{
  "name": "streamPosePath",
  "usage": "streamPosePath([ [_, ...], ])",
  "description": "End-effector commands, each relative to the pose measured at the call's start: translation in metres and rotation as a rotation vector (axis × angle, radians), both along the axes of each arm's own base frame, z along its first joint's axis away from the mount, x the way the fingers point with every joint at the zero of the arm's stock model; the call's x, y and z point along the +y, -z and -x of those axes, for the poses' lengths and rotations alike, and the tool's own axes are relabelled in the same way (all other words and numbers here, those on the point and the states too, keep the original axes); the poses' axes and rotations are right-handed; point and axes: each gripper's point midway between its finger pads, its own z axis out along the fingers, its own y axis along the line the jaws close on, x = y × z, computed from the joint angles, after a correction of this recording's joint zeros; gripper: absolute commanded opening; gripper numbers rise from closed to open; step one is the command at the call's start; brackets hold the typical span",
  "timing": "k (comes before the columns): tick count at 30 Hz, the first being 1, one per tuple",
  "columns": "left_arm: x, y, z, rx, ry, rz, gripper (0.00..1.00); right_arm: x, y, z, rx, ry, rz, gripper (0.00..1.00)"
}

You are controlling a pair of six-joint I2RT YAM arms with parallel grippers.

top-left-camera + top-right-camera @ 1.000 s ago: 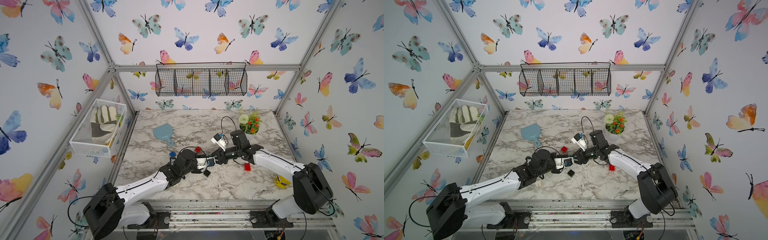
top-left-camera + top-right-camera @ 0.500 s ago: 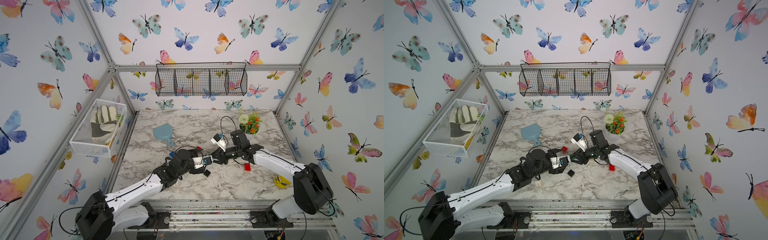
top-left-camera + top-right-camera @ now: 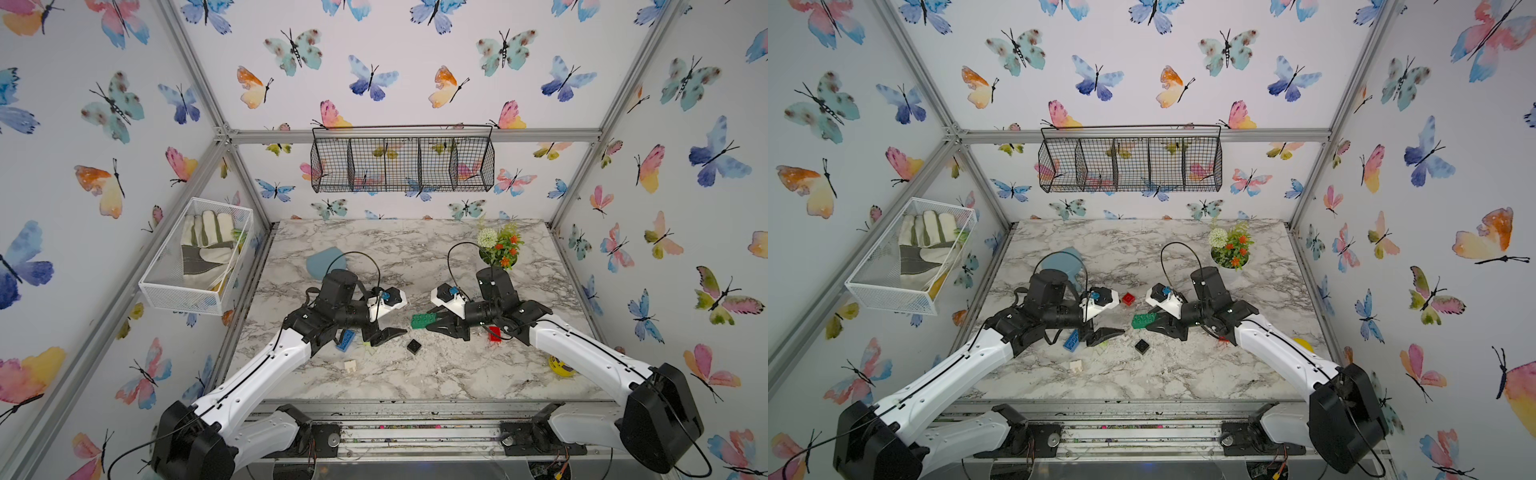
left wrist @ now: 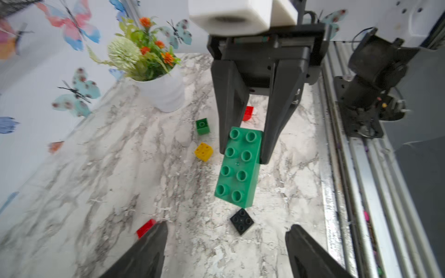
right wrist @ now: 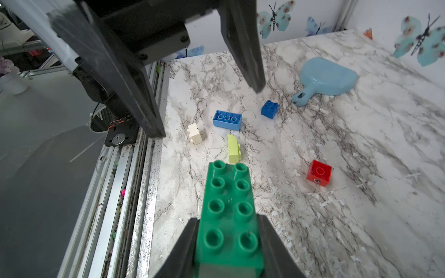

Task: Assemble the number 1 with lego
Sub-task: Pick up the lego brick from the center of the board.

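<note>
My right gripper (image 5: 227, 221) is shut on one end of a long green lego brick (image 5: 228, 211), held above the marble table (image 3: 415, 386) with its studs up; the same brick (image 3: 423, 321) shows in both top views. My left gripper (image 4: 226, 231) faces it from a short way off, open and empty. Under them lie a black square brick (image 4: 241, 221), a lime brick (image 5: 233, 149), a white brick (image 5: 195, 133), a blue oblong brick (image 5: 227, 119) and a blue square brick (image 5: 270, 109). Red bricks (image 5: 319, 172) (image 3: 494, 333), a yellow brick (image 4: 203, 151) and a small green brick (image 4: 202, 126) lie around.
A pale blue scoop (image 5: 325, 80) lies at the back left. A white flower pot (image 3: 498, 249) stands at the back right, and a yellow roll (image 3: 561, 365) sits by the right edge. A metal rail (image 3: 415, 419) runs along the table's front.
My left gripper has opened and risen a little. The right gripper still holds the brick in the same place.
</note>
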Motion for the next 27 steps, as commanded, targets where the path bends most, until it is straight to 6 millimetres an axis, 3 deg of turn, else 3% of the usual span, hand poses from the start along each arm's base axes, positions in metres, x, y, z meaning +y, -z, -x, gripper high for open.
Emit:
streamPosePath([
  [1, -0.007, -0.002, 0.025, 0.106, 0.134, 0.042, 0.82, 0.005, -0.004, 0.011, -0.106, -0.11, -0.008, 0.02],
  [18, -0.015, 0.014, 0.002, 0.048, 0.132, -0.02, 0.51, 0.025, -0.026, 0.011, -0.105, -0.166, -0.106, 0.02],
  [27, -0.015, 0.014, -0.007, 0.002, 0.103, -0.034, 0.34, 0.027, -0.024, 0.009, -0.086, -0.156, -0.119, 0.02],
])
